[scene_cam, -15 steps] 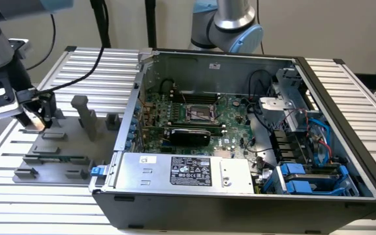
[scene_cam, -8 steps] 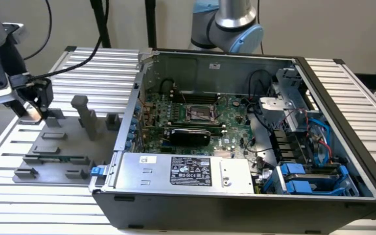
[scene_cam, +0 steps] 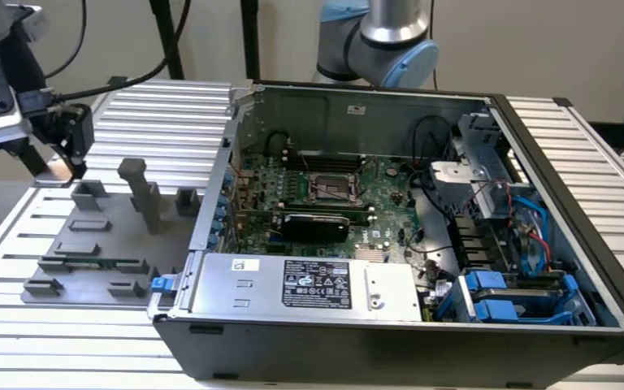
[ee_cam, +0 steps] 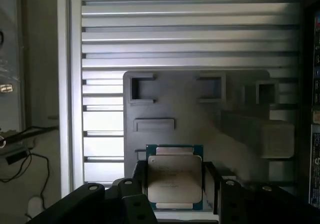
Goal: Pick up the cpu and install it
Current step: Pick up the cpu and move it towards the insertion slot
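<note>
The cpu (ee_cam: 175,176), a square chip with a silver-grey top and a thin green rim, sits between my gripper's two black fingers (ee_cam: 139,178). My gripper (ee_cam: 175,194) is shut on it by two opposite edges. In the exterior view my gripper (scene_cam: 61,165) hangs above the far left corner of the grey fixture tray (scene_cam: 95,244), well left of the open computer case. The motherboard's empty cpu socket (scene_cam: 328,188) lies inside the case, with its frame standing open.
The open computer case (scene_cam: 399,341) fills the exterior view's right, with a power supply (scene_cam: 301,284) near its front wall and cables and blue drive bays (scene_cam: 507,296) at its right. The tray carries upright grey posts (scene_cam: 140,195) and a green memory stick (scene_cam: 104,264). Ribbed aluminium table (scene_cam: 171,106) surrounds everything.
</note>
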Robot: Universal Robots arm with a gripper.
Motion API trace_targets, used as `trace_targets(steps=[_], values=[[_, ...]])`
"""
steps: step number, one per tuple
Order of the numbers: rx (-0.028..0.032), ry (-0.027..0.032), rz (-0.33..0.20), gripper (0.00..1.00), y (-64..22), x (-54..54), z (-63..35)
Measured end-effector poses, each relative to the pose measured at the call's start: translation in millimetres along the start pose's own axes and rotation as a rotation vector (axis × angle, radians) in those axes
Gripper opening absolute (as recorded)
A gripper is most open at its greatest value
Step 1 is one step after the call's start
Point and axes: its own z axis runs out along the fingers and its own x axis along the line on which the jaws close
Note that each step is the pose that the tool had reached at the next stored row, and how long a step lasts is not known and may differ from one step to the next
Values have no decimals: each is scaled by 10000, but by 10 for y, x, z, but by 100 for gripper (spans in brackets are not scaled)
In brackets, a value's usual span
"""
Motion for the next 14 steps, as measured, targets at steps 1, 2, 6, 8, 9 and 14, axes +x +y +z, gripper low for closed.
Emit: trace_targets(steps=[1,2,6,8,9,14], values=[[-2,0,-1,55,2,-31,-41],[-1,4,-1,55,5,-69,-87],[-18,14,-1,55,15,-251,-273],[-30,22,-2,55,19,-340,-354],[-36,25,-1,55,21,-385,-390],[-70,28,-2,55,32,-611,-552]])
